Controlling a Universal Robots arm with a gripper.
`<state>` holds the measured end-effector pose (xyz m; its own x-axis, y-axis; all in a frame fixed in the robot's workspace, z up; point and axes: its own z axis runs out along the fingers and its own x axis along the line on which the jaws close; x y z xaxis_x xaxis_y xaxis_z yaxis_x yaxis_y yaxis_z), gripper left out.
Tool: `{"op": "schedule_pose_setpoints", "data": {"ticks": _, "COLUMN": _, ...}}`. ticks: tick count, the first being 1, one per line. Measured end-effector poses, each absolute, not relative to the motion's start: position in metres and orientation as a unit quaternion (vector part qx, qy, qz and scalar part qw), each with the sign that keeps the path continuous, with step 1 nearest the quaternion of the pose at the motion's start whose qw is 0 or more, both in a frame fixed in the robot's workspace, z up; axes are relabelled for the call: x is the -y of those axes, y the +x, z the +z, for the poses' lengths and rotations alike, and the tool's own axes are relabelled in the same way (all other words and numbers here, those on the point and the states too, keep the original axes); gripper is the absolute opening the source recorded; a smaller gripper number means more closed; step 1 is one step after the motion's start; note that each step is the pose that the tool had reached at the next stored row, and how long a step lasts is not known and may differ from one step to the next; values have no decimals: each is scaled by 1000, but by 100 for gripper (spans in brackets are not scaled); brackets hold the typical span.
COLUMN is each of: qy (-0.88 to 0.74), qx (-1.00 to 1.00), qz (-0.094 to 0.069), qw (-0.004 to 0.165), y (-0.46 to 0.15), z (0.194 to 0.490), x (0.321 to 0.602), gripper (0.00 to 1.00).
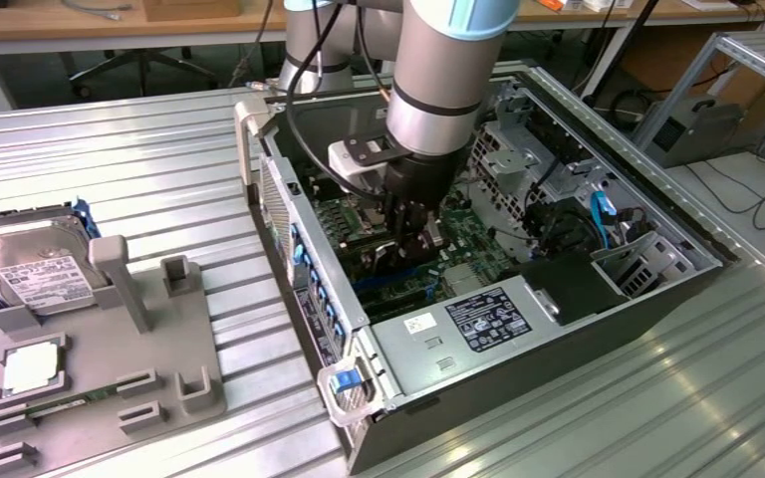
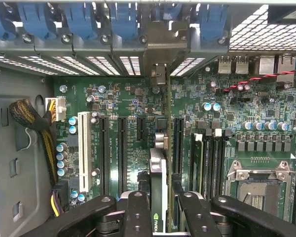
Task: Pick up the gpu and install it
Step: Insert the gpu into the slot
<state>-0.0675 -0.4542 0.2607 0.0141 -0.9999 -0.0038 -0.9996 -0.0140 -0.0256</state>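
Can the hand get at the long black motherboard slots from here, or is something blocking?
Probably yes. The hand, shut on the gpu, hangs inside the open case over the motherboard; the black slots lie bare, and the cable bundle sits off to one side.

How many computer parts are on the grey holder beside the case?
3. The hard drive leans at the far end of the grey holder, the square silver chip lies just nearer, and a thin green board lies nearest the camera. Posts could hide more.

Ribbed metal table [image 1: 130, 169], matt plastic holder [image 1: 170, 349], glossy circuit board [image 2: 113, 98]
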Motion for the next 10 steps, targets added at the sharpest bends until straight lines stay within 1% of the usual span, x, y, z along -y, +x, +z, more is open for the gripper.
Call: {"op": "schedule_pose_setpoints", "data": {"ticks": 10, "qy": -700, "qx": -714, "qz": -8, "qw": 10, "y": -68, "z": 261, "x": 454, "gripper": 27}}
